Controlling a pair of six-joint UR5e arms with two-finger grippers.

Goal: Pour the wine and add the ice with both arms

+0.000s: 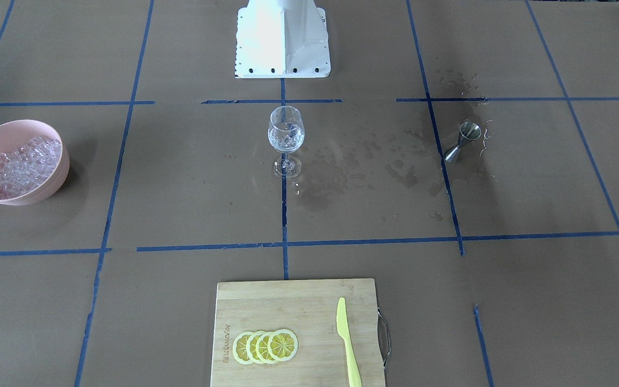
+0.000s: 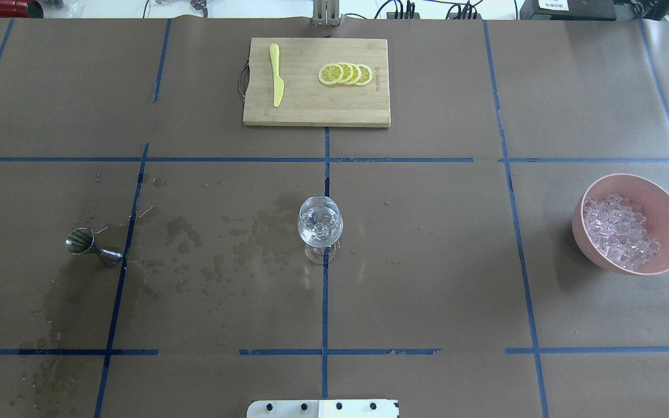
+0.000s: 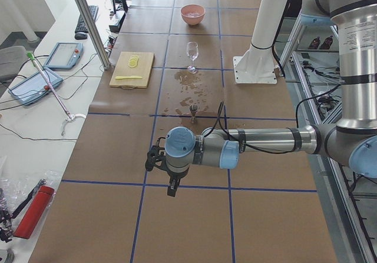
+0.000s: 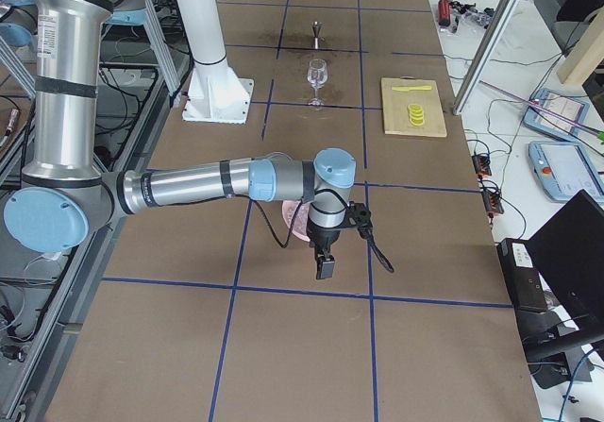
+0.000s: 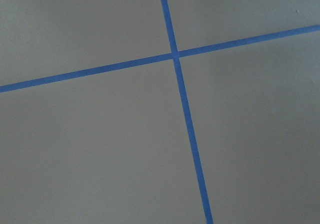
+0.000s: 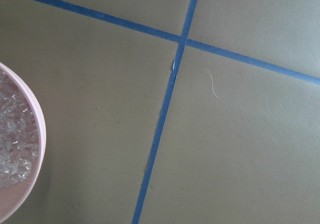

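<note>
A clear wine glass (image 2: 320, 223) stands at the table's centre with ice cubes and a little clear liquid in its bowl; it also shows in the front view (image 1: 286, 129). A steel jigger (image 2: 87, 244) stands upright to the robot's left. A pink bowl (image 2: 581, 223) heaped with ice (image 2: 619, 232) sits to the robot's right. My left gripper (image 3: 171, 189) hangs over bare paper to the left of the jigger. My right gripper (image 4: 326, 269) hangs just past the pink bowl (image 4: 294, 222). Whether either is open or shut I cannot tell.
A wooden cutting board (image 2: 311, 104) on the far side carries several lemon slices (image 2: 346, 74) and a yellow knife (image 2: 276, 81). Wet stains (image 2: 241, 238) spread over the paper between jigger and glass. The white robot base (image 1: 282, 43) stands behind the glass.
</note>
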